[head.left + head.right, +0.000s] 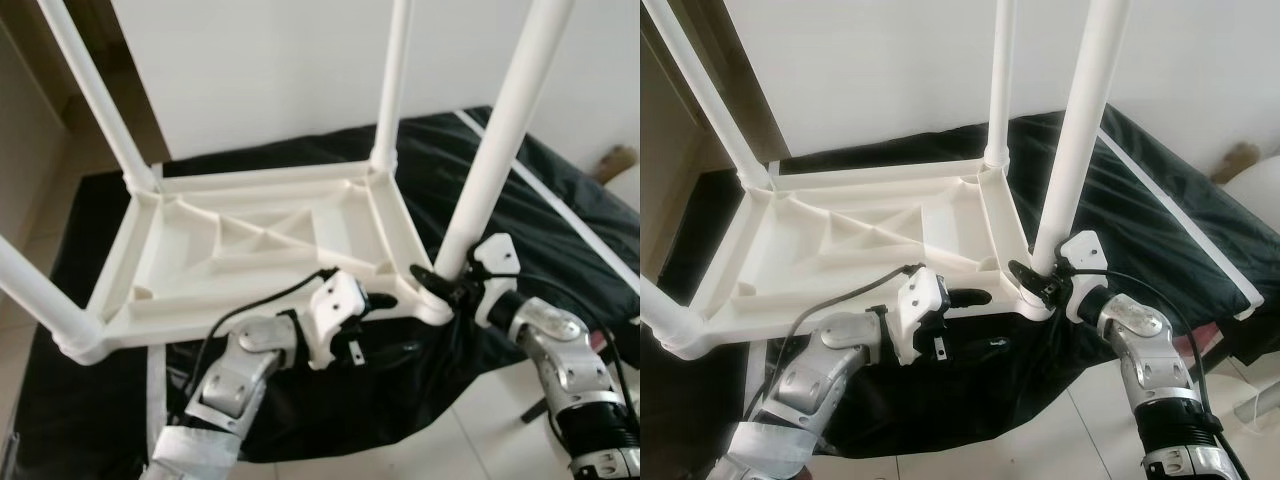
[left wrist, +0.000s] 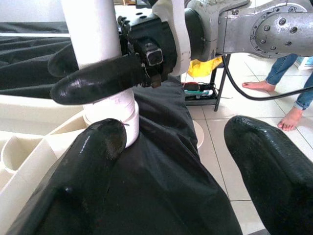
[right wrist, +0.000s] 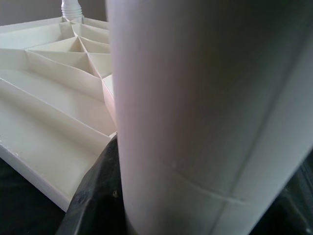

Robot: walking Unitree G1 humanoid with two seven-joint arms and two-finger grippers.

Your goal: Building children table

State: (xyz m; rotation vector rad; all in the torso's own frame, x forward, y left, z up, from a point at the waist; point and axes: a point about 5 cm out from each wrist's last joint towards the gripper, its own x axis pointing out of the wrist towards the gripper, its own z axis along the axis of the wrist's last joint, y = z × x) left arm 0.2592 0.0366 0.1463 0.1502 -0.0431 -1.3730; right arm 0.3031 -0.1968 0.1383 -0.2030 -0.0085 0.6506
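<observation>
A white plastic children's table (image 1: 250,240) lies upside down on a black cloth, its ribbed underside up and its legs pointing up. My right gripper (image 1: 440,280) is shut on the near right leg (image 1: 495,150) just above its socket; this leg (image 3: 205,112) looms large in the right wrist view, with one black finger (image 3: 98,196) against it. My left gripper (image 1: 375,300) is at the table's front edge, left of that corner. In the left wrist view its fingers (image 2: 98,147) stand open over the cloth, holding nothing.
The black cloth (image 1: 560,200) covers the work table under the table. Pale tiles (image 1: 470,440) lie in front. Other legs rise at the far left (image 1: 95,90), far right (image 1: 393,80) and near left (image 1: 30,290). A person's bare feet (image 2: 288,117) stand beyond a small stand (image 2: 200,88).
</observation>
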